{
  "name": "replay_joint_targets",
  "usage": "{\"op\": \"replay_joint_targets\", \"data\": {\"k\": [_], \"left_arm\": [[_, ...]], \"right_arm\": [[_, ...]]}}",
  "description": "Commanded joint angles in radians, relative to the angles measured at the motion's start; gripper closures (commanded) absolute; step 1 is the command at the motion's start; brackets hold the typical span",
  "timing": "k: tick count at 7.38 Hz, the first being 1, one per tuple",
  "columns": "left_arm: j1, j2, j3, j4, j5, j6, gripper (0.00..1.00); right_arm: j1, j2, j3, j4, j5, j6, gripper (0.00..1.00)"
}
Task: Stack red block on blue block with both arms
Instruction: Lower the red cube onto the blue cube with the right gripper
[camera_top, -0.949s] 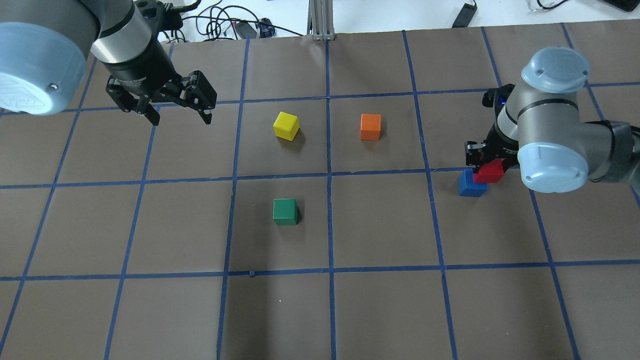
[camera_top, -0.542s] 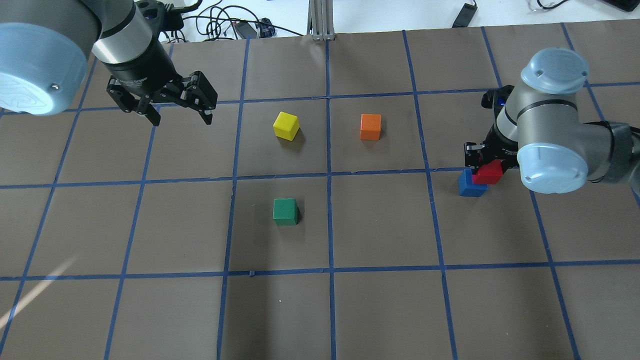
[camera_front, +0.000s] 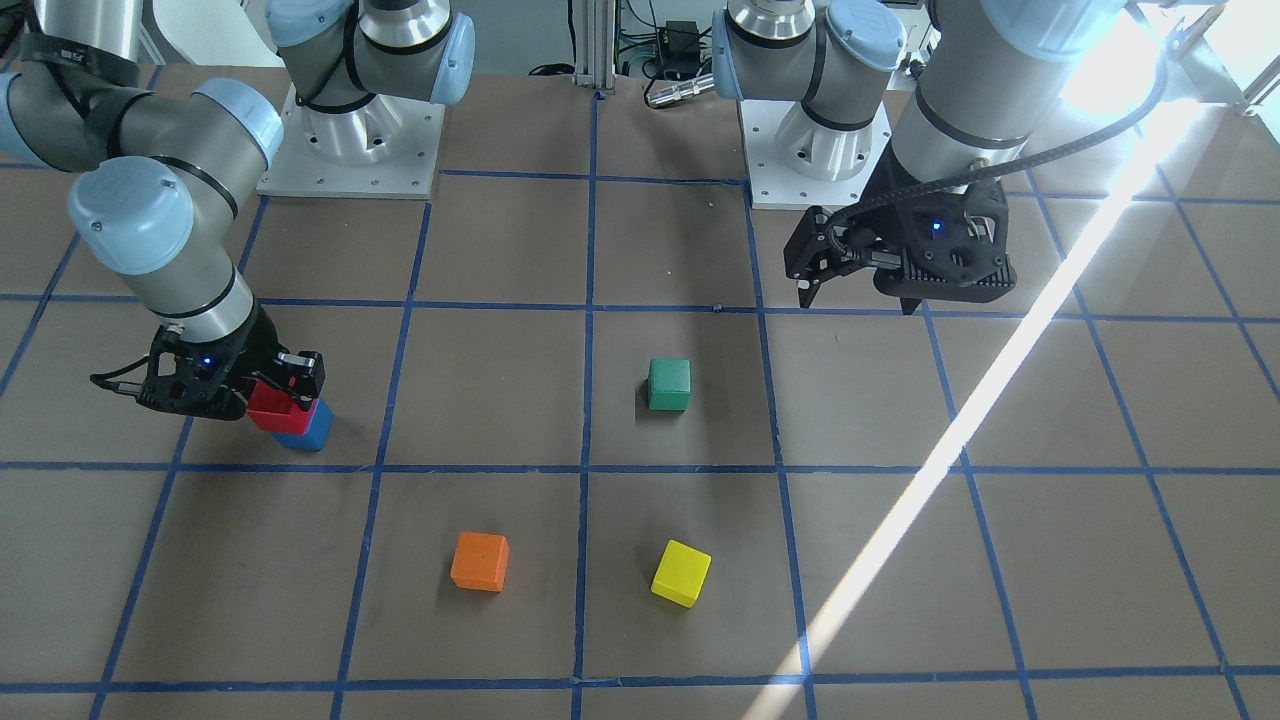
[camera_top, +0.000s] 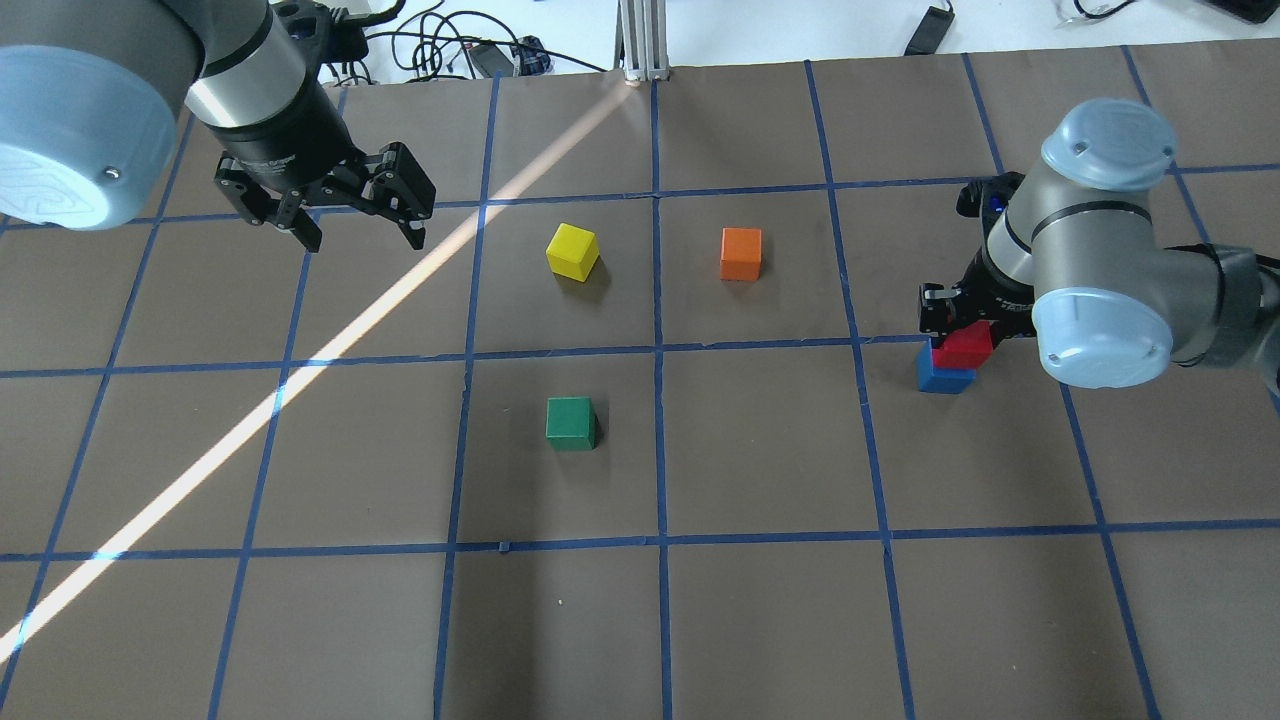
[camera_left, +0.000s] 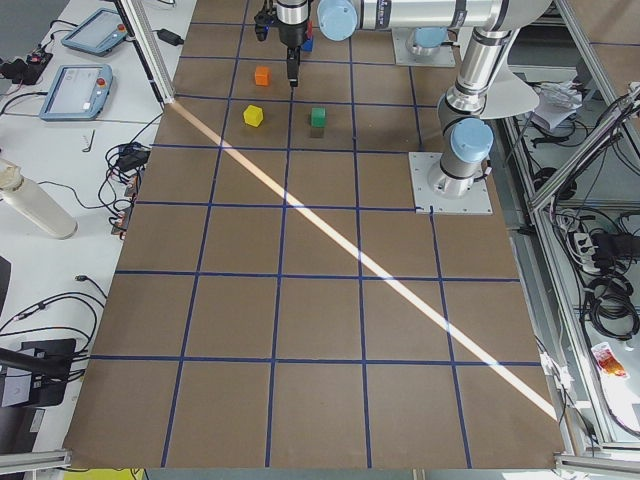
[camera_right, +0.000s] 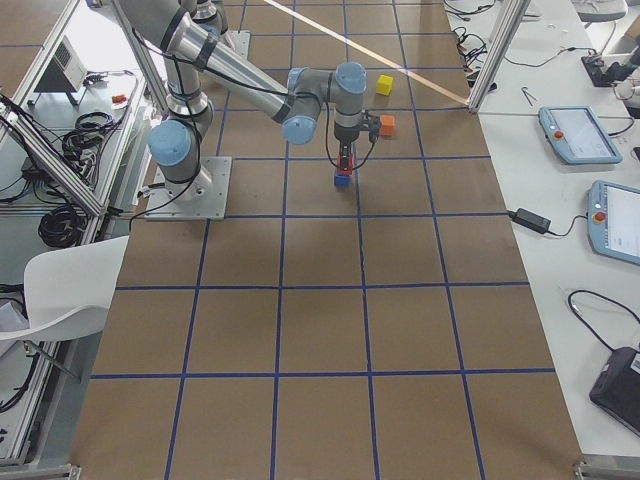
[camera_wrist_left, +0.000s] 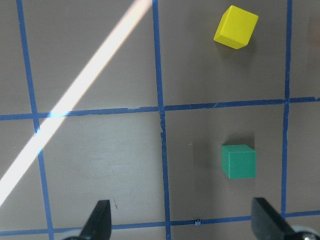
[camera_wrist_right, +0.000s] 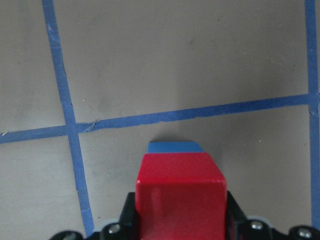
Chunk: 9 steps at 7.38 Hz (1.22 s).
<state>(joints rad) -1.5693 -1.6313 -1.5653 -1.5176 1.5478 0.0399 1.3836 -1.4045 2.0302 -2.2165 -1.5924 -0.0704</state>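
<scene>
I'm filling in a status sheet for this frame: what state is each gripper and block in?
right gripper: shut on the red block.
left gripper: open, empty, above the table.
red block: gripped, over the blue block; contact unclear.
blue block: on the table, under the red block.
green block: loose on the table.
yellow block: loose, askew to the grid.
orange block: loose on the table.

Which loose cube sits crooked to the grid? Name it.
The yellow cube: turned askew, while the orange cube and green cube sit square to the lines.
</scene>
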Motion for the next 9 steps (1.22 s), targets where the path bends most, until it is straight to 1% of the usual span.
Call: {"op": "replay_joint_targets", "data": {"k": [1,2,5,7,8,9], "left_arm": [[0.000,-0.002,0.005,0.001,-0.002,0.000,0.00],[0.000,-0.004,0.007,0.001,-0.002,0.000,0.00],[0.000,-0.009,0.011,0.001,-0.002,0.000,0.00],[0.000,-0.009,0.013,0.001,-0.002,0.000,0.00],[0.000,-0.010,0.014,0.001,-0.002,0.000,0.00],[0.000,-0.010,0.014,-0.001,-0.002,0.000,0.00]], "right_arm": [[0.000,0.001,0.002,0.004,0.000,0.001,0.95],[0.000,-0.001,0.004,0.009,0.000,0.001,0.94],[0.002,0.001,0.004,0.011,-0.006,0.001,0.87],[0.002,0.002,0.004,0.014,-0.007,0.001,0.79],[0.002,0.004,0.004,0.012,-0.006,0.001,0.72],[0.002,0.004,0.004,0.012,-0.006,0.001,0.53]]}}
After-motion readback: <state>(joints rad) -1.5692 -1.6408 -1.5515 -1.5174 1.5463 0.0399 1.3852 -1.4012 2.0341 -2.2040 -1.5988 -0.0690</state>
